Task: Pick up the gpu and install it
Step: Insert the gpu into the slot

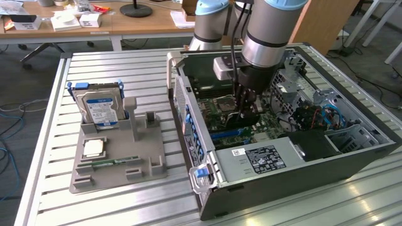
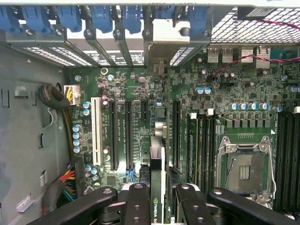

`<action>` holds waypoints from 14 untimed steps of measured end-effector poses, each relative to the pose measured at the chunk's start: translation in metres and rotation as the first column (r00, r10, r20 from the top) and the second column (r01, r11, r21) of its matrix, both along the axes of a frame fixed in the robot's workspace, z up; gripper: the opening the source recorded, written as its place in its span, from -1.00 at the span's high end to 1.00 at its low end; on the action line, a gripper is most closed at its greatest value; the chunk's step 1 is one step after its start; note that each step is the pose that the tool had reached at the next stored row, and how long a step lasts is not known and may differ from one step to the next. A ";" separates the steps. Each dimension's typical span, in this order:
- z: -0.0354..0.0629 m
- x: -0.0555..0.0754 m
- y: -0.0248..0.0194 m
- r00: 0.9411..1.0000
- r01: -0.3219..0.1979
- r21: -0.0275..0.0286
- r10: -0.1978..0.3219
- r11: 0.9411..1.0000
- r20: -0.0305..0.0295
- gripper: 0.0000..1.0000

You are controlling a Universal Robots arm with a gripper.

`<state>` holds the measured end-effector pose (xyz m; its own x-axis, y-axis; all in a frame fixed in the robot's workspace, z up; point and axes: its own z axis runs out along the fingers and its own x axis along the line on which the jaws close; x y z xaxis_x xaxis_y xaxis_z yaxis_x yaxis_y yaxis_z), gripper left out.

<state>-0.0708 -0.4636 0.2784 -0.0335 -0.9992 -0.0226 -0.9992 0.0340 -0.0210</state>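
My gripper reaches down into the open computer case, over the motherboard. It is shut on the gpu, a thin dark card seen edge-on between the black fingers. The card stands upright over the long expansion slots, in line with the gap between two of them. Its far end stops short of the rear wall and the blue slot latches. I cannot tell whether the card's edge sits in a slot. In the exterior view the gpu shows as a dark piece under the fingers.
A grey holder stands on the slatted table at the exterior view's left, carrying a blue-labelled hard drive, a processor and a memory stick. Inside the case are the power supply, the empty processor socket and cable bundles.
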 end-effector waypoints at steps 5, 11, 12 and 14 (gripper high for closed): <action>0.0002 -0.001 0.0002 1.000 0.000 0.000 0.000 1.000 0.000 0.47; -0.0001 -0.004 0.0003 1.000 0.000 0.000 0.000 1.000 0.000 0.47; -0.0001 -0.004 0.0004 1.000 0.000 0.000 0.000 1.000 0.000 0.47; -0.0003 -0.004 0.0005 1.000 0.000 0.000 0.000 1.000 0.000 0.47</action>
